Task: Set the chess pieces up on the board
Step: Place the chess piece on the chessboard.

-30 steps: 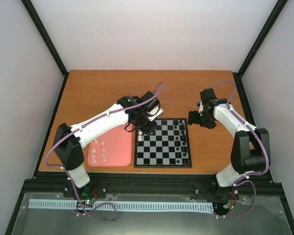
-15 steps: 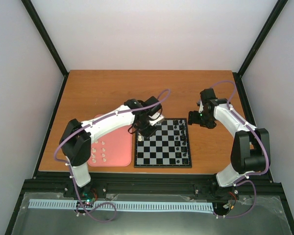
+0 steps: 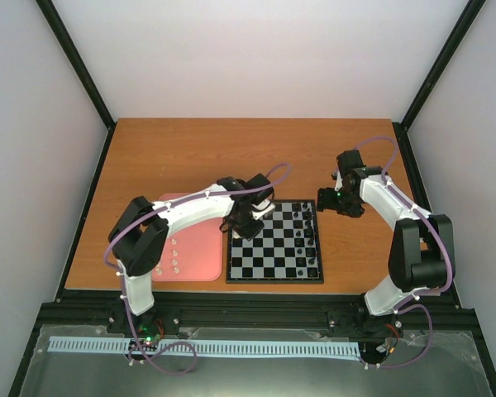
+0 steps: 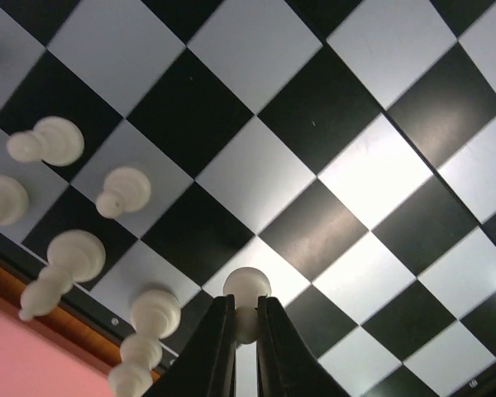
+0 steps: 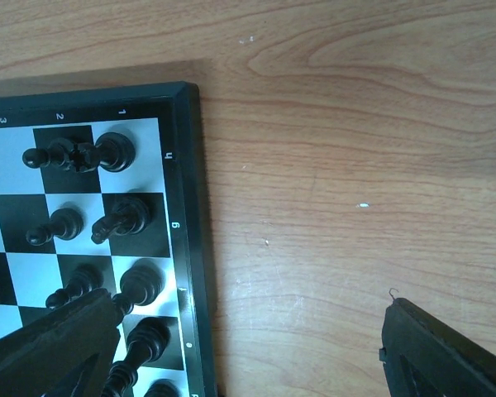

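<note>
The left gripper has its two fingers drawn nearly together on a white pawn. The round base shows just past the fingertips and the head end is pinched between them. The pawn's long axis looks to run in line with the fingers, pointing down at the board, so the piece seems upright. A pale square lies directly beyond the tips, close to the board's edge. Whether the base touches that square I cannot tell.

Five other chess pieces stand to the left of the fingers, the nearest just beside the left finger. The pink tray shows behind them, past the border. The coming move seems to turn on setting the pawn straight down without brushing that neighbour — then opening the jaws a little.

The right gripper is spread wide and holds nothing. It hangs over the table just off the board's far side, where the black pieces stand — the left arm is plainly the nearer one.
</note>
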Robot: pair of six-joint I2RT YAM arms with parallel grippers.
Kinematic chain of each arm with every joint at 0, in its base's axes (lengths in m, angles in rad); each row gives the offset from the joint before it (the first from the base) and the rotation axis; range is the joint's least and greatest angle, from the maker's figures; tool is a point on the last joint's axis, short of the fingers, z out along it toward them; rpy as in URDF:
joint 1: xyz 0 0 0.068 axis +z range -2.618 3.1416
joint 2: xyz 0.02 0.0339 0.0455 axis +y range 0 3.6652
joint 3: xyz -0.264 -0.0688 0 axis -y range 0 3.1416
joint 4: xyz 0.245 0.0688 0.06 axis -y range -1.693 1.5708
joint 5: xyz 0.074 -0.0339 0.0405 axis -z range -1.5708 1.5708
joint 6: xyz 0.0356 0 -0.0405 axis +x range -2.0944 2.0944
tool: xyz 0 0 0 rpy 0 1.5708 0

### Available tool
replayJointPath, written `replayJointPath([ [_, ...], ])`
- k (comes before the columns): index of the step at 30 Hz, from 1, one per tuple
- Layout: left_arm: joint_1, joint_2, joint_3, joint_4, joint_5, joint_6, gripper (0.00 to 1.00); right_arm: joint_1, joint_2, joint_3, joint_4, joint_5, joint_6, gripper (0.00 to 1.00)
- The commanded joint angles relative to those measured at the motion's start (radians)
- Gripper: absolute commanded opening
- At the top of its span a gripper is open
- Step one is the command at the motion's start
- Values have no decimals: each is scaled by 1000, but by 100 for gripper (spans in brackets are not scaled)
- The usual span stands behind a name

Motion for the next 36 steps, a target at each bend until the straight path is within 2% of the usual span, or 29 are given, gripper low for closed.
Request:
replayJointPath([
  [1, -6, 19, 4, 81, -64, -19, 1, -9, 12, 5, 8, 3, -7, 100],
  [18, -3, 66, 31, 70, -142, -14, 1, -9, 30, 13, 8, 8, -13, 100],
  [36, -1, 64, 29, 73, -139, -20, 4, -9, 28, 10, 6, 5, -15, 100],
])
